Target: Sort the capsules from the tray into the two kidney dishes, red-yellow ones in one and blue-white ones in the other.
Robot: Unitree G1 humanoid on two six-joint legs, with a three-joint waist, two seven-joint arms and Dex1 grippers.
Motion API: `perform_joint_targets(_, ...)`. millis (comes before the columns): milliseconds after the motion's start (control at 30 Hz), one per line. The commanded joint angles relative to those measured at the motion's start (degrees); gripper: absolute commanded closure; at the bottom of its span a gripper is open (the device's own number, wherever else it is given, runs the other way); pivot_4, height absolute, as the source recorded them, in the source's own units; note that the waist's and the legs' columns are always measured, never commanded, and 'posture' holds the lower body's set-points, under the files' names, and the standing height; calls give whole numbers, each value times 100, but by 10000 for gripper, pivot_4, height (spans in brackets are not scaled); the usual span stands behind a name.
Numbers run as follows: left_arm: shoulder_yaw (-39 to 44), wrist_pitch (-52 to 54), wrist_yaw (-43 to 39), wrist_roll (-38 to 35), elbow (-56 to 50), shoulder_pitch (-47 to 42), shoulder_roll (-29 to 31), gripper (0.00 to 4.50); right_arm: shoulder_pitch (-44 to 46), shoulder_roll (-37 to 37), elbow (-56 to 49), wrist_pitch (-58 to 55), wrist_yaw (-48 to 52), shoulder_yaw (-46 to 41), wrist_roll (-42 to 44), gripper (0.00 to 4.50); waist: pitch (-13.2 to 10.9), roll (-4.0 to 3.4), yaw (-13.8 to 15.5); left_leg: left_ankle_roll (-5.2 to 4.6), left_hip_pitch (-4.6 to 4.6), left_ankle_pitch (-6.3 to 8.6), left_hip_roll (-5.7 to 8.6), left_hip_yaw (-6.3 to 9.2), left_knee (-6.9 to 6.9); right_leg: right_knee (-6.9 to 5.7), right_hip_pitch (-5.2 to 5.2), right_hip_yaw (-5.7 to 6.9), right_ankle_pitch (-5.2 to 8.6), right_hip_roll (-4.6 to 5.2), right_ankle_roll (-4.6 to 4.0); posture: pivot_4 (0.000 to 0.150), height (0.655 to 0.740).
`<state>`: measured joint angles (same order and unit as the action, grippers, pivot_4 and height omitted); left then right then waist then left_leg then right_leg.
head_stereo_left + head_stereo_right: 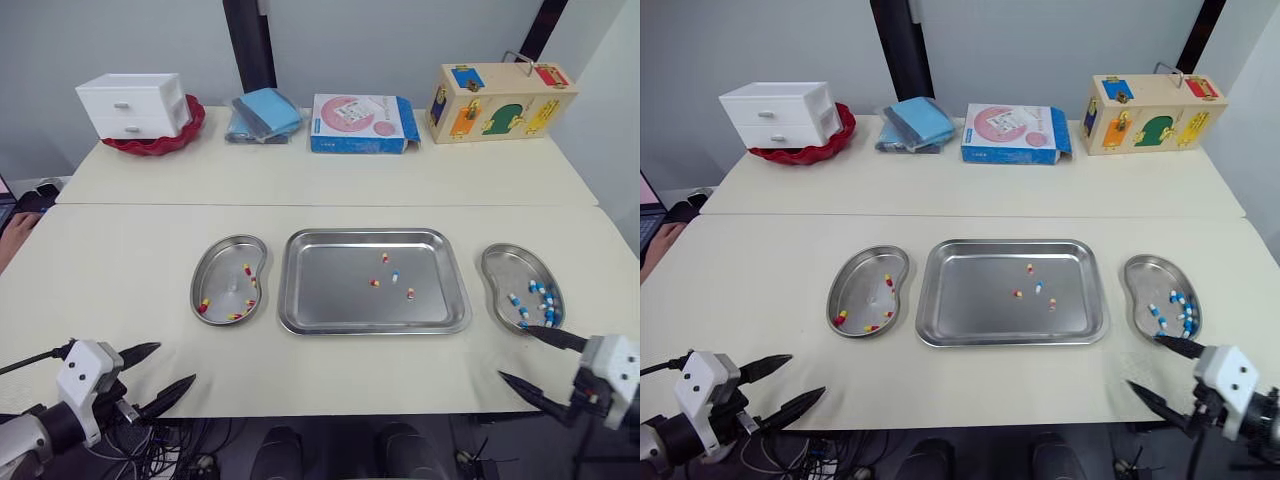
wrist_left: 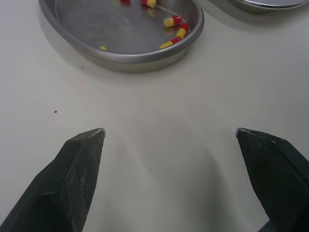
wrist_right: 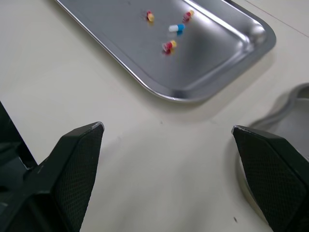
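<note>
The right kidney dish [image 3: 297,130] is cut off in the right wrist view. The left hand [image 1: 175,364] at seven o'clock and the right hand [image 1: 514,352] at five gape wide, holding nothing.

Cream table [image 1: 130,290], two tops butted with a seam across; pale grey wall [image 1: 100,40] behind, dark vertical post [image 1: 250,45].

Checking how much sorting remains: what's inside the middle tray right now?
The tray holds three red-yellow capsules and one blue-white capsule. Nothing covers it, so its whole floor shows.
</note>
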<state>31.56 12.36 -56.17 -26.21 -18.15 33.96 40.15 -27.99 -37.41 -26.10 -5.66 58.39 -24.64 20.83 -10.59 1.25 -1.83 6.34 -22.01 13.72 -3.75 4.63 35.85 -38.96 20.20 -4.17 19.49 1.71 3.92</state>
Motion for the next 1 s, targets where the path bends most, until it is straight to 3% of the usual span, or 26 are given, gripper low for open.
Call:
perform_joint_targets(33,7,37,-168,-136,-560,36,167,0,100,21,-213,-39,-221,142,10,141,0,1,3,0,0,0,0,0,0,0,0,0,0,0,0,1500,7400)
perform_joint_targets(233,-605,913,315,-543,-1515,-952,404,0,298,21,-238,-68,-483,438,-22,141,3,0,57,0,1,-1,5,8,3,-1,-8,1,-3,-1,3,1500,7400)
perform_joint_targets(433,-2033,1397,613,-297,-1646,-2458,393,0,323,155,-292,-40,-699,756,-74,141,3,-1,19,0,1,-1,4,10,1,-2,-9,0,-4,-4,5,1500,7400)
perform_joint_targets(467,-2303,1432,640,-196,-1537,-2767,358,0,327,169,-291,-31,-718,795,-80,141,3,-3,19,0,0,-1,3,11,3,-3,-9,0,-4,-5,5,1500,7400)
perform_joint_targets(633,-3551,1847,875,273,-894,-4317,-35,14045,316,205,-266,19,-760,924,-90,0,4,-6,18,0,2,-1,5,12,8,-5,-12,0,-6,-7,7,1500,7400)
perform_joint_targets(833,-4847,1887,672,944,213,-6006,-721,14045,195,315,-156,204,-821,980,-123,0,2,-4,31,0,-6,-1,7,18,12,-4,-12,4,-6,-9,8,1500,7400)
perform_joint_targets(1000,-5441,1875,384,1335,1479,-7041,-1241,14045,62,383,-206,215,-916,1119,-155,0,2,-6,13,-1,-6,-2,7,21,12,-5,-11,4,-6,-12,8,1500,7400)
